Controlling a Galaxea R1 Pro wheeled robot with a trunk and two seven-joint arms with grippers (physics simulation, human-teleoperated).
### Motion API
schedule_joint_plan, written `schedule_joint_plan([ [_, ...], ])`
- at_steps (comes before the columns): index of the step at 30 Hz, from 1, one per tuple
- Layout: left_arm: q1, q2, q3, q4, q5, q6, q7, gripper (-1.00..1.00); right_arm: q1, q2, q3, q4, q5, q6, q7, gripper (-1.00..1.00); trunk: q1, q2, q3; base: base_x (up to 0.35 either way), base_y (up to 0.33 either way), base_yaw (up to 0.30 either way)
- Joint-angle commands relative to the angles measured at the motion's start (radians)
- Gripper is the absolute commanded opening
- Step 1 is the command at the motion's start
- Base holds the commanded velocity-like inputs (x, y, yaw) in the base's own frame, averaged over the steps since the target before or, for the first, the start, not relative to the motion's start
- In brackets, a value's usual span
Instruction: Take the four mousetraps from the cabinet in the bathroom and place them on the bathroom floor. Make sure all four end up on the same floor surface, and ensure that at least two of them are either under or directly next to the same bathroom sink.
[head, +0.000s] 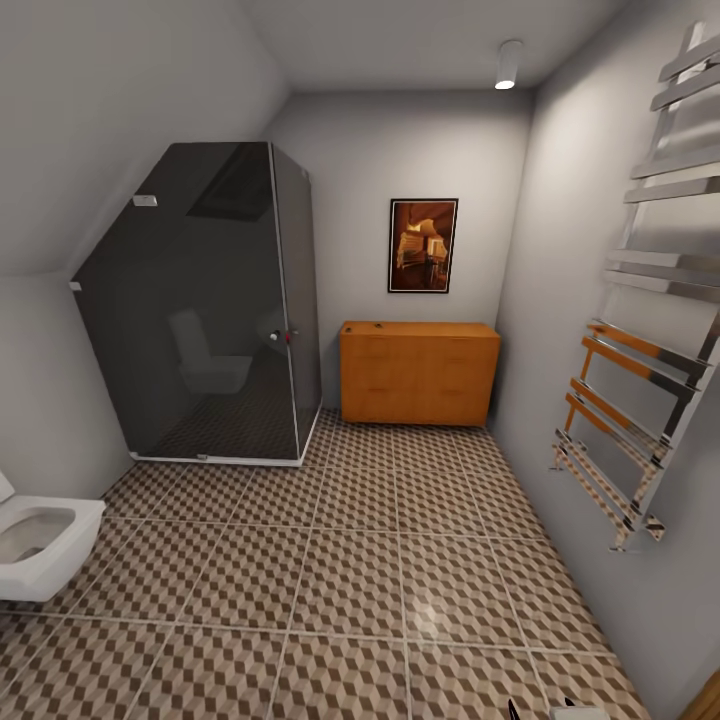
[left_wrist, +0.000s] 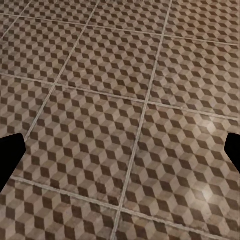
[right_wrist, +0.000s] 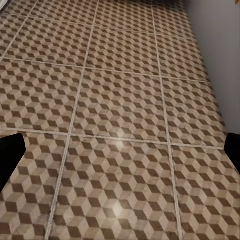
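The orange-brown cabinet (head: 418, 372) stands against the far wall with its fronts shut. A tiny dark speck (head: 378, 325) lies on its top near the left end, too small to tell whether it is one of the mousetraps. The bathroom floor (head: 350, 560) of cube-patterned tiles stretches from me to the cabinet. The bathroom sink is out of view. My left gripper (left_wrist: 120, 155) hangs open over bare tiles, its black fingertips (left_wrist: 9, 157) wide apart. My right gripper (right_wrist: 120, 152) is open too, over tiles close to the grey right wall, holding nothing.
A dark glass shower cabin (head: 205, 310) fills the far left corner. A white toilet (head: 40, 545) juts out at the near left. A chrome towel rail (head: 640, 380) hangs on the right wall. A framed picture (head: 422, 245) hangs above the cabinet.
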Motion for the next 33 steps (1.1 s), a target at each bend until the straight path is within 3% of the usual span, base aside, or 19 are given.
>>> schedule_joint_plan([
  [1,-0.001,0.000,-0.001,0.004,0.008,-0.006,-0.002,1.00,-0.001,0.000,0.009,0.004,-0.008,-0.005,0.001,1.00,0.000,-0.001,0.000,0.043,0.000,0.000],
  [10,-0.001,0.000,-0.001,0.003,0.008,-0.006,-0.003,1.00,-0.001,0.000,0.009,0.004,-0.009,-0.005,0.000,1.00,0.000,-0.001,0.000,0.212,0.000,0.000],
  [33,-0.001,0.000,-0.001,0.003,0.008,-0.006,0.003,1.00,-0.002,0.000,0.009,0.004,-0.009,-0.006,0.000,1.00,0.000,-0.001,0.000,0.320,0.000,0.000],
])
